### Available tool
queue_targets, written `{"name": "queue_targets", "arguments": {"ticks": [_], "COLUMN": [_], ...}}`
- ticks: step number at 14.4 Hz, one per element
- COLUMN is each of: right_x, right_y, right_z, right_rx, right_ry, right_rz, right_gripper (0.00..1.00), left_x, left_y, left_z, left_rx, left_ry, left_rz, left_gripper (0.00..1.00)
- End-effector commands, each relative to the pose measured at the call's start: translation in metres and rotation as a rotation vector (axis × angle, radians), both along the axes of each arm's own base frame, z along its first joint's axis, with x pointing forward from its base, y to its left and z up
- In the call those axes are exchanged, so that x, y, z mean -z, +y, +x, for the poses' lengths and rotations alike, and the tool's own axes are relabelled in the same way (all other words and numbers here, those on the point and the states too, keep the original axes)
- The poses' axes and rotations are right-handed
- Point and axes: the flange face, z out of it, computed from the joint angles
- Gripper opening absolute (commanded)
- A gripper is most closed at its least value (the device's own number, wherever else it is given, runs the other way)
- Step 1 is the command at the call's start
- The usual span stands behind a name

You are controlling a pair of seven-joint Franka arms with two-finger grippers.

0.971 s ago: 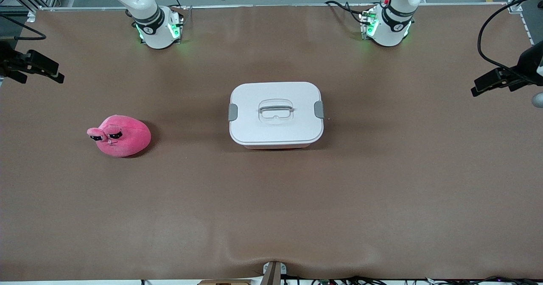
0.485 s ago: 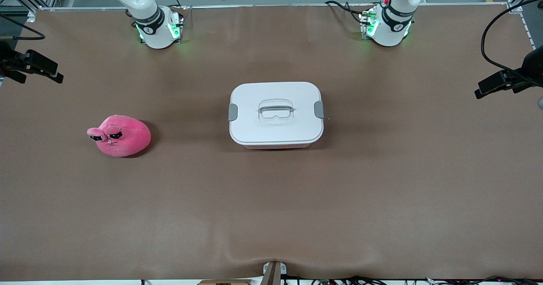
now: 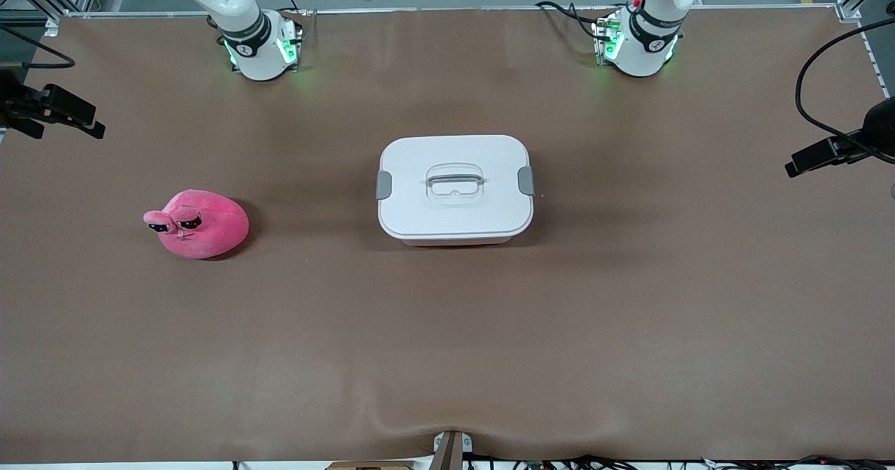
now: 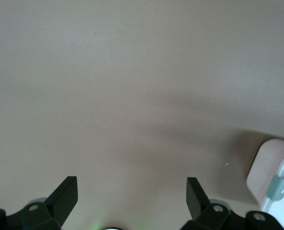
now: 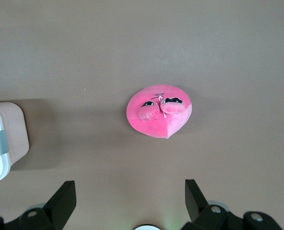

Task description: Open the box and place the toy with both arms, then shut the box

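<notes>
The jaws of the left gripper (image 4: 131, 191) are spread wide with nothing between them, over bare table at the left arm's end. The jaws of the right gripper (image 5: 130, 194) are likewise spread wide and empty, over the table at the right arm's end.

The table (image 3: 629, 302) is covered by a matte brown sheet, smooth but for a slight ripple at the edge nearest the front camera. Grey floor is seen past the bases, and cables are strung along both ends.

The box (image 3: 455, 188) is set near the middle of the table, a rounded rectangle with pale pink translucent walls. Its white lid (image 3: 482, 215) is seated on it, a grey clip (image 3: 526, 180) is fitted at each short end, and a recessed handle (image 3: 455, 180) is moulded into the centre.

The toy (image 3: 203, 225), a soft round pink plush with two bulging eyes, lies toward the right arm's end, well apart from the box and slightly nearer the front camera.
</notes>
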Motion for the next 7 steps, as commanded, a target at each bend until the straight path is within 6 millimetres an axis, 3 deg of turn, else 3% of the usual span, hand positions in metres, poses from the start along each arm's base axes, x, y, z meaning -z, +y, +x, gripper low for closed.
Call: {"name": "queue_targets", "arguments": {"ticks": [1, 4, 7], "right_x": [-0.003, 0.004, 0.02], "right_y": [-0.004, -0.004, -0.004], "right_z": [0.004, 0.008, 0.017], "right_rx": [0.008, 0.007, 0.007], "right_ry": [0.0, 0.013, 0.039], "right_rz": [-0.015, -0.015, -0.016], "right_gripper": [1.0, 1.0, 1.0], "left_x": [-0.007, -0.003, 0.004], "left_y": [-0.01, -0.013, -0.031], "left_z": [0.003, 0.005, 0.008], "left_rx": [-0.097, -0.142, -0.187], "left_ry": [-0.011, -0.003, 0.01], "left_rz": [0.018, 0.018, 0.019], "left_gripper": [1.0, 1.0, 1.0]}}
